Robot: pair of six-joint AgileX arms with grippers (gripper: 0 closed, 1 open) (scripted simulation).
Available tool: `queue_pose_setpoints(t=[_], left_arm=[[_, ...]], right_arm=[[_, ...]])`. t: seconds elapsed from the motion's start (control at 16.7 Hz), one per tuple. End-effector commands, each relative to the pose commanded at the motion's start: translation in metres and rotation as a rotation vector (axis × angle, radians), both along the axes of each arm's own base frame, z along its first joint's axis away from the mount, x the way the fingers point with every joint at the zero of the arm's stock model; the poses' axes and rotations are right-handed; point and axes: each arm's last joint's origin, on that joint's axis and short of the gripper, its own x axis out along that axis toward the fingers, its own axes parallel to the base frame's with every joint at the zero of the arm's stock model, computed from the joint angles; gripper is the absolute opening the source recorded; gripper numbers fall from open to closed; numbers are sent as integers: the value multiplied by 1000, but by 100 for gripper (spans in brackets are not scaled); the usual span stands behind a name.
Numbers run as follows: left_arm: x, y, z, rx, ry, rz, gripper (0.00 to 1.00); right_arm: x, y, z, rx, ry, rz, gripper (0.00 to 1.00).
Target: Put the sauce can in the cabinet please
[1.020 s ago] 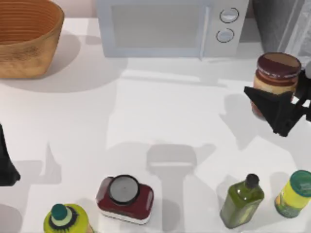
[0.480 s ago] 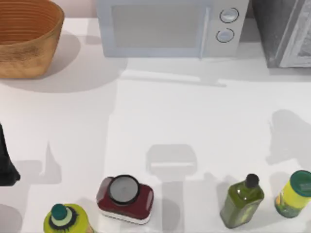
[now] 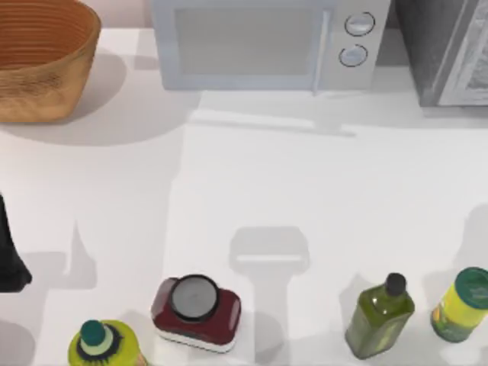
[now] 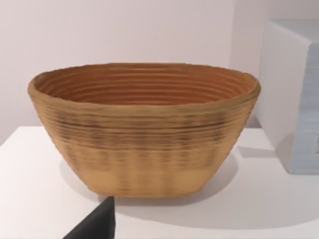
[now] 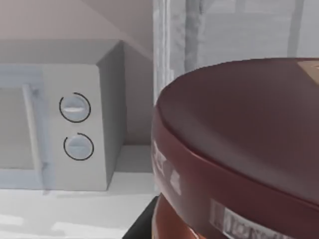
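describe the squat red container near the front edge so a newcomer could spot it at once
Start at the white microwave with two round knobs at the back of the white table, then come straight toward the front edge. There sits the squat dark-red container with a grey round lid. Its neighbours, the yellow-green jar with a green lid to its left and the olive-green bottle with a black cap to its right, are taller and greenish.

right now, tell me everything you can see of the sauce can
The sauce can shows close up in the right wrist view: a round, smooth, dark maroon top with a rounded rim, and below it a maroon band bearing pale markings too blurred to read. A strip of orange-brown side shows under the rim. It looks tilted toward the camera. Behind it stand the microwave and the cabinet.
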Motion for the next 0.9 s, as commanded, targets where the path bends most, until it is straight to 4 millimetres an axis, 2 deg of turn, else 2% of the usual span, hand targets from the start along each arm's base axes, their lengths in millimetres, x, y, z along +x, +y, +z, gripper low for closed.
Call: queue_pose_setpoints(t=[0.18,0.6,0.78,0.9], left_arm=[[0,0,0,0,0,0,100],[0,0,0,0,0,0,100],[0,0,0,0,0,0,100],[0,0,0,0,0,0,100]], right_arm=[[-2,-1,-12,-3,27,-44,0],[-2,-1,-9,-1,30,-40,0],[-2,1,14,0,48,-31,0],[0,2,42,0,62,-31,0]])
